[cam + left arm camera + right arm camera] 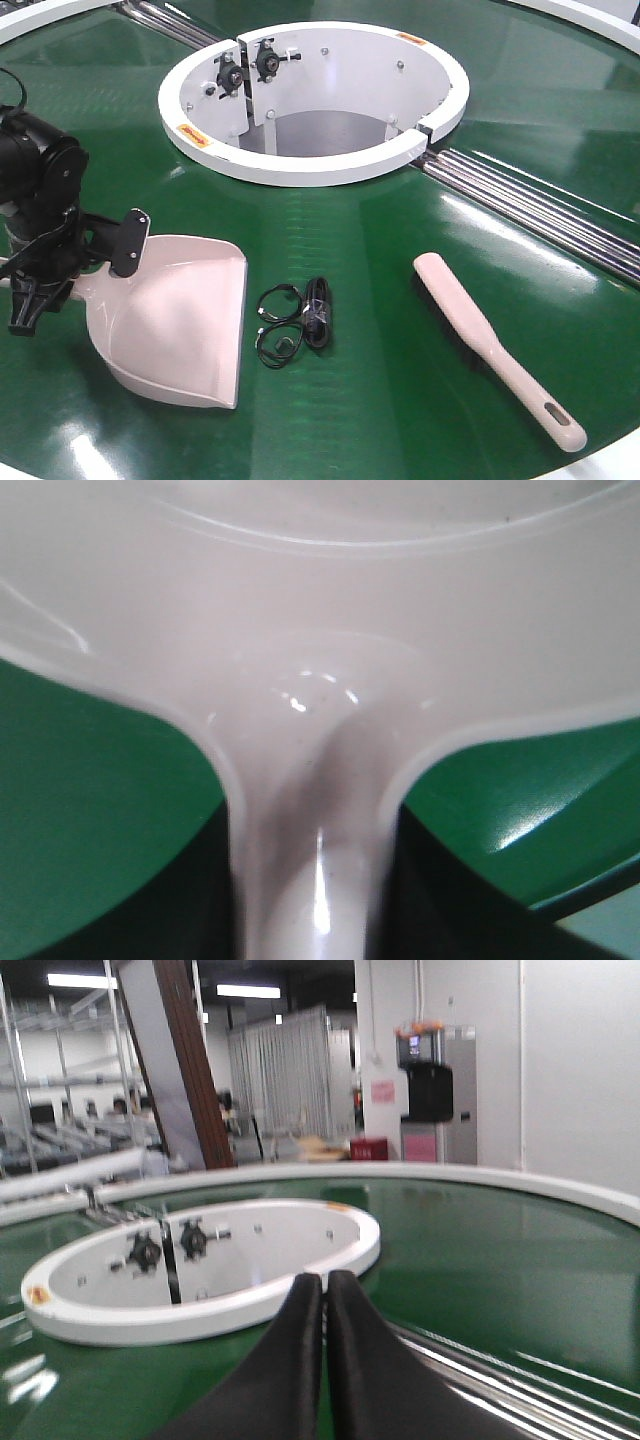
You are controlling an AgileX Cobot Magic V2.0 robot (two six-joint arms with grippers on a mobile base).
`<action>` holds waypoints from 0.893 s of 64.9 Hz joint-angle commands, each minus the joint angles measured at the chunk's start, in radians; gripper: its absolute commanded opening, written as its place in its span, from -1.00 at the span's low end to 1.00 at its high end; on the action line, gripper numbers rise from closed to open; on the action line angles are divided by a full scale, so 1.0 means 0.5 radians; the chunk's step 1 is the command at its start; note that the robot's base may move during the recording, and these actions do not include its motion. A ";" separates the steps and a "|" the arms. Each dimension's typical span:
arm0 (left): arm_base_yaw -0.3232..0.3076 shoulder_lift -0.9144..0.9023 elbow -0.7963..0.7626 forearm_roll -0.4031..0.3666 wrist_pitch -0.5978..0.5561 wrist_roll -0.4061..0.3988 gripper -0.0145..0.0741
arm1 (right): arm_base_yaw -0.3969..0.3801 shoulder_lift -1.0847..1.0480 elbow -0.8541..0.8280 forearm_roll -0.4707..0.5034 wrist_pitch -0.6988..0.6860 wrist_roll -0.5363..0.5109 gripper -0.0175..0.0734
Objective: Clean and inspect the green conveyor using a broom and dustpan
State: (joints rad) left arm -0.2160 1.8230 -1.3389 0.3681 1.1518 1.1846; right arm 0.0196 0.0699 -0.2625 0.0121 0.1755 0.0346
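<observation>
Dustpan (180, 330) handle gripped between left fingers (130, 242); broom (495, 345) well apart on green conveyor (400, 400).

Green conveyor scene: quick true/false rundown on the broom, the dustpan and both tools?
1. The broom lies flat on the green conveyor, with neither tool on it. True.
2. The left tool is closed around the handle of the dustpan. True; the left wrist view shows the handle running between its fingers.
3. The black cable bundle sits inside the dustpan. False: it lies on the belt between the dustpan's mouth and the broom.
4. The right tool holds the broom. False: its fingers are shut on nothing, up above the belt.
</observation>
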 commanded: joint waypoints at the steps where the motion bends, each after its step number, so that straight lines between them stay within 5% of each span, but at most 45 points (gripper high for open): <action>1: -0.013 -0.103 -0.054 0.054 0.042 -0.004 -0.69 | -0.012 0.256 -0.318 0.013 0.229 -0.069 -0.63; 16: -0.013 -0.103 -0.054 0.054 0.042 -0.004 -0.69 | -0.012 0.745 -0.705 0.097 0.723 -0.069 -0.63; 58: -0.013 -0.103 -0.054 0.054 0.042 -0.004 -0.69 | -0.012 1.084 -0.721 0.109 0.634 -0.011 -0.62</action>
State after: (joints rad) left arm -0.2160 1.8230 -1.3389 0.3681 1.1518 1.1846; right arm 0.0196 0.6068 -0.5883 0.0652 0.5370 0.0293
